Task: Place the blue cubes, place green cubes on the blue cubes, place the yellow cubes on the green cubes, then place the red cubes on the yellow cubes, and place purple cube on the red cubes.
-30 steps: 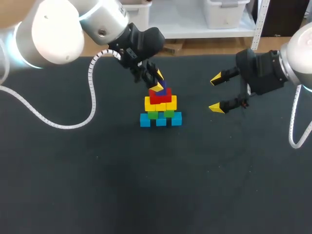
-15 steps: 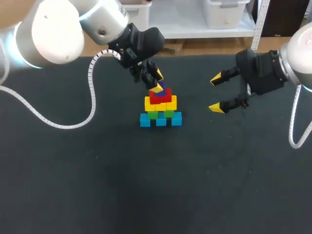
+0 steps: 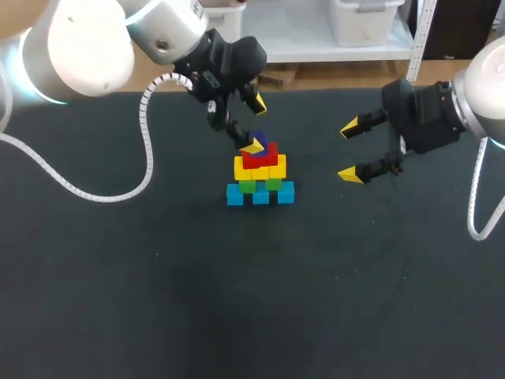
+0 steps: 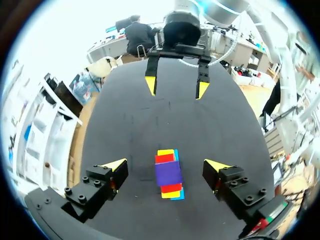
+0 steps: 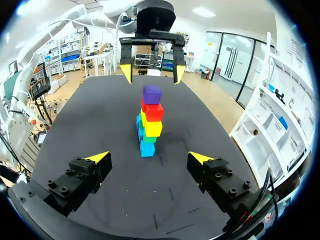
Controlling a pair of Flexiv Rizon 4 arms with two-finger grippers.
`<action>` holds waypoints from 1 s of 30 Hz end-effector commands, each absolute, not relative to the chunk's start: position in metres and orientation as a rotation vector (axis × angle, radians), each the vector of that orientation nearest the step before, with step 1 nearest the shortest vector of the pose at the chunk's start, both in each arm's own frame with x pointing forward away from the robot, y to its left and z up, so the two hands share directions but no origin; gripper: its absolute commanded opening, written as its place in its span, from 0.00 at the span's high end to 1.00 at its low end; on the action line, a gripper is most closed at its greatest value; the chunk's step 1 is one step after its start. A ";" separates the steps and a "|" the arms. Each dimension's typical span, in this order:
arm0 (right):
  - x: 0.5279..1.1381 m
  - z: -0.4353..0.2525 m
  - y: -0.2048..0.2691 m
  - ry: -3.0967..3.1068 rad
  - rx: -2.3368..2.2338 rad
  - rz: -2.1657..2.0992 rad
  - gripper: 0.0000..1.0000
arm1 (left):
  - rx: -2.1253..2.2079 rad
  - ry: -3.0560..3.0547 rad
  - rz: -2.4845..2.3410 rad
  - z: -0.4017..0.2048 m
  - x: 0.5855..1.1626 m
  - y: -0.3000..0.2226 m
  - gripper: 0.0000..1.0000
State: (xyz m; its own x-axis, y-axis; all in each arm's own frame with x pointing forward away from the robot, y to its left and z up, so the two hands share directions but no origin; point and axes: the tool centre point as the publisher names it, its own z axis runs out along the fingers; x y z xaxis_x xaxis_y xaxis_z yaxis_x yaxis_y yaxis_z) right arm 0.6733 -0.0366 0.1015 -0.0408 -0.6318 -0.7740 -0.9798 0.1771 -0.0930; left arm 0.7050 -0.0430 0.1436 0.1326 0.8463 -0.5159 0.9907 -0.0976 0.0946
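Observation:
A pyramid of cubes stands mid-table: blue cubes (image 3: 260, 196) at the base, then green cubes (image 3: 272, 184), yellow cubes (image 3: 260, 167) and red cubes (image 3: 257, 157), with a purple cube (image 3: 265, 145) on top. My left gripper (image 3: 254, 125) hangs open just over the purple cube (image 4: 168, 173), a finger well clear on either side. My right gripper (image 3: 349, 151) stands open to the right of the stack, holding nothing. From the right wrist the purple cube (image 5: 151, 94) tops the column, ahead of my right gripper (image 5: 150, 158) and below my left gripper (image 5: 151, 72).
The dark table (image 3: 158, 300) carries only the pyramid. A white coiled cable (image 3: 118, 197) from my left arm sags to the table left of the stack. My right gripper (image 4: 175, 87) faces the stack from the far side in the left wrist view.
My left gripper has opened wide and let go of the purple cube, which now rests on the red cubes. It has also risen slightly. The right arm has not moved.

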 end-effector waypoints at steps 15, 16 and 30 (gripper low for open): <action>0.674 0.101 -0.037 1.750 -1.532 0.631 0.00 | 1.939 1.636 -0.345 0.176 0.677 0.044 0.00; 0.674 0.101 -0.037 1.750 -1.532 0.631 0.00 | 1.931 1.649 -0.342 0.175 0.675 0.051 0.00; 0.674 0.101 -0.037 1.750 -1.532 0.631 0.00 | 1.885 1.635 -0.336 0.170 0.640 0.118 0.00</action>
